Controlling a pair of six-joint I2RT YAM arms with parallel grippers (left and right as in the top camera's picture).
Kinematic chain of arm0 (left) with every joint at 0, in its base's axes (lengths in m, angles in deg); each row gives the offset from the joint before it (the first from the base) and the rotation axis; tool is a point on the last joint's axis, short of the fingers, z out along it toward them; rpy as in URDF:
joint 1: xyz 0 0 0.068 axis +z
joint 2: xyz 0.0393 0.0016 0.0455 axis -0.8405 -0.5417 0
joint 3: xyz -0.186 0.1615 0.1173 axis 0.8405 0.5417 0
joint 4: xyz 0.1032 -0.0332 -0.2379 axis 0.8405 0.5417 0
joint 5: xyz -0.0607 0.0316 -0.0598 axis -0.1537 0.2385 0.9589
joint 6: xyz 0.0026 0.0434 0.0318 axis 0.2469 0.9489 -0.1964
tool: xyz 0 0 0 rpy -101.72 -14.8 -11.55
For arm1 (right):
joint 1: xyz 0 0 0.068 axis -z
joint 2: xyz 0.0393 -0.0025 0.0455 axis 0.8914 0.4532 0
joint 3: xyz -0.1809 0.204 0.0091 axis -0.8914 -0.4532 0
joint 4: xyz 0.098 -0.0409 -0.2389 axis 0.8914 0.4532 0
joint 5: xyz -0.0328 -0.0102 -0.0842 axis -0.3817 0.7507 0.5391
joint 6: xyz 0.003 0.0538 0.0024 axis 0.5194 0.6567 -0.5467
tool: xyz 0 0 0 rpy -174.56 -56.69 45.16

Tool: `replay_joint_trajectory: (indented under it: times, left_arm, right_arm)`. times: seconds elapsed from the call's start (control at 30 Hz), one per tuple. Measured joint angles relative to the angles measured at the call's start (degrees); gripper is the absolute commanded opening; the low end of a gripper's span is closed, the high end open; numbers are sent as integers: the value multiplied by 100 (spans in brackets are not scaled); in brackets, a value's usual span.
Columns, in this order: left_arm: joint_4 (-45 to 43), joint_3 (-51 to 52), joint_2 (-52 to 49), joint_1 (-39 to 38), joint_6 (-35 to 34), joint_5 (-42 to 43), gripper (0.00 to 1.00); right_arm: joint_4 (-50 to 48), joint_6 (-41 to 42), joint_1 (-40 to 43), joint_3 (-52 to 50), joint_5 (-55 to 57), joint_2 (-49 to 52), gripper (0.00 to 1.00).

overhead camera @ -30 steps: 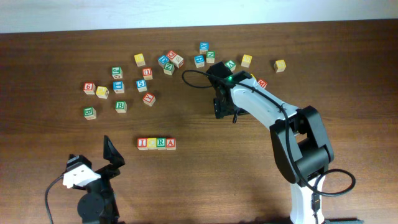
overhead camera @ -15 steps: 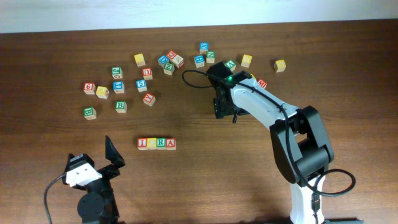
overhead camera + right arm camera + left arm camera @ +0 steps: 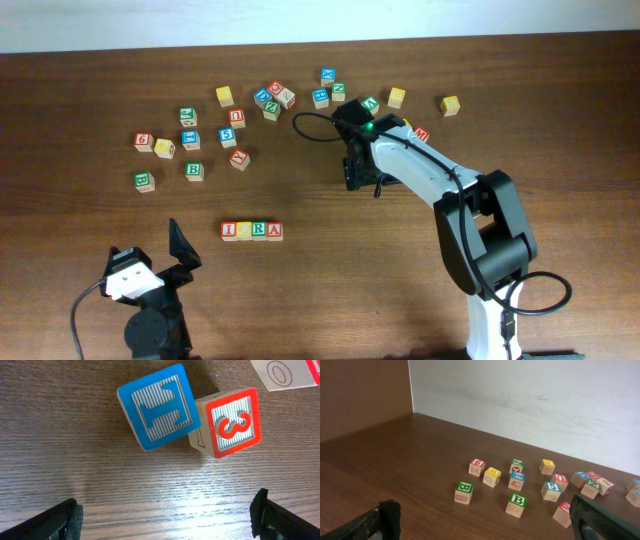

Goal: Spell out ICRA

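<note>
**Wooden row already reads ICRA; left arm is the nearer one**

Wooden cubes, four of them, sit touching side by side as the ICRA row (image 3: 251, 231), low on the table (image 3: 320, 300) and left of middle. Its long axis runs 9 to 3 o'clock, with I at the 9 end and A at the 3 end. The second cube (image 3: 244, 231) has a yellow face. Its letter is too small from overhead to be sure of, probably C.

The left gripper (image 3: 180, 250) is released with its jaws spread wide, and nothing is between them. The row lies at roughly 2 to 3 o'clock from it, near but apart.

The right gripper (image 3: 360, 178) is also released and empty. The row lies at about 8 o'clock from it and well apart, so the left arm is closer.

The right wrist view shows a blue block (image 3: 159, 406) touching a red 3 block (image 3: 232, 422) just ahead of the open jaws. Neither belongs to the word. The loose cubes (image 3: 195, 140) are scattered toward 12 o'clock, well apart from the row.

Judgement: the spelling looks done. Any further move is a nudge along the row's axis or a retreat, and the right arm is the one placed for it.
</note>
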Motion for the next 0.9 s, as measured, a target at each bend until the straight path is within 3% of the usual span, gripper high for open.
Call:
replay_joint_trajectory:
  times: [0.7, 0.9]
  left_arm:
    - [0, 0, 0, 0, 0, 0, 99]
    - [2, 0, 0, 0, 0, 0, 99]
  right_arm:
    - [-52, -2, 219, -17, 0, -2, 98]
    - [-907, -9, 256, -1351, 2, -844, 98]
